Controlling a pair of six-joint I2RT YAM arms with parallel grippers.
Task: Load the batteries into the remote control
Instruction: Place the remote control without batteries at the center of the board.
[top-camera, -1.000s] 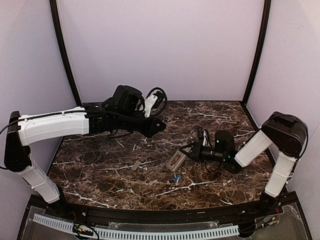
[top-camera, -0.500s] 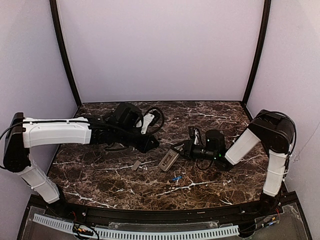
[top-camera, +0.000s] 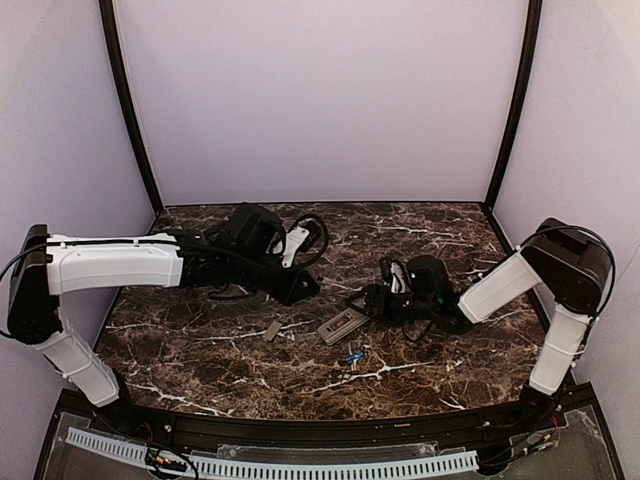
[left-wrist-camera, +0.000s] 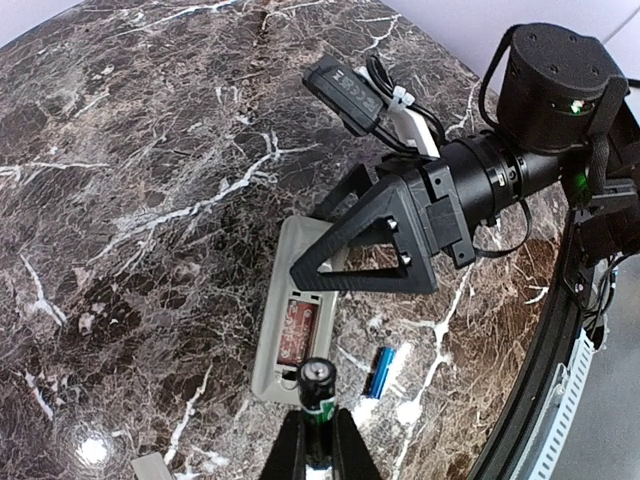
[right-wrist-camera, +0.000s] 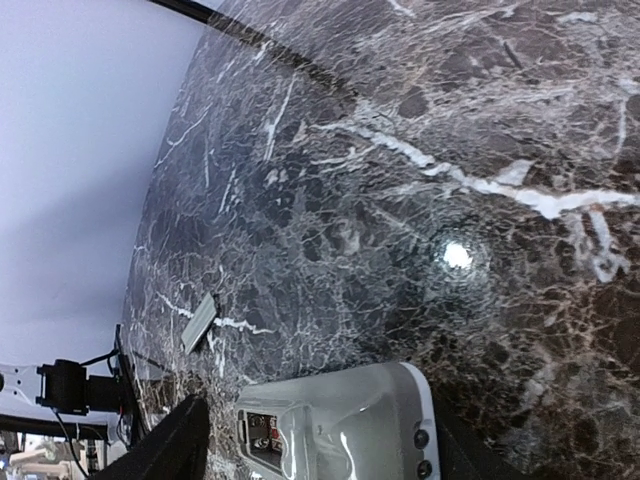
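The remote control (left-wrist-camera: 290, 330) lies on the marble table, grey back up, its battery recess open and showing a reddish board. My left gripper (left-wrist-camera: 318, 420) is shut on a battery (left-wrist-camera: 318, 390) with a dark and green wrap, its metallic end just off the remote's near end. A blue battery (left-wrist-camera: 381, 372) lies on the table right of the remote. My right gripper (right-wrist-camera: 320, 415) is open, one finger on each side of the remote (right-wrist-camera: 340, 420). From above, the remote (top-camera: 340, 325) sits between the left gripper (top-camera: 305, 288) and the right gripper (top-camera: 368, 300).
A small flat grey cover piece (top-camera: 272, 331) lies left of the remote, also in the right wrist view as a cover piece (right-wrist-camera: 198, 322). The blue battery (top-camera: 351, 356) rests toward the table's front edge. Purple walls close in the table.
The right gripper has opened and let go of the remote, which now lies flat on the table. The left arm moved forward towards the remote with its battery.
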